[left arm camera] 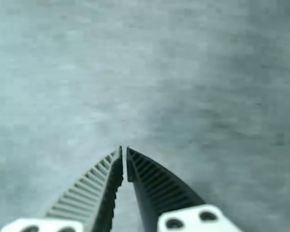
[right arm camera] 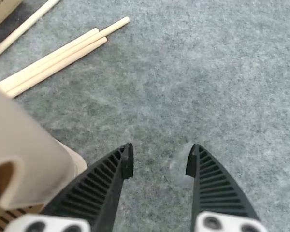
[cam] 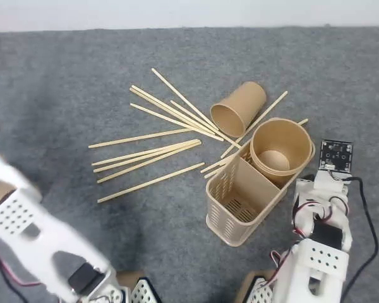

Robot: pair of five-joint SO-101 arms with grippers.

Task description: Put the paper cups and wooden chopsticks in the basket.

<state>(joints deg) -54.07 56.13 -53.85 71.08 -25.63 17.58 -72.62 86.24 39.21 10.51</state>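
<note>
Risk: basket stands on the table, one paper cup in its far end; second cup lies sideways just beyond, chopsticks scattered beside. Your right jaws are apart, close by the basket; left jaws nearly together over bare table. Careless swing would likely tip the basket or roll the loose cup.

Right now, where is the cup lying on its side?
In the high view, the tipped cup lies on the grey mat among the chopsticks, just past the basket, a little right of the middle.
</note>
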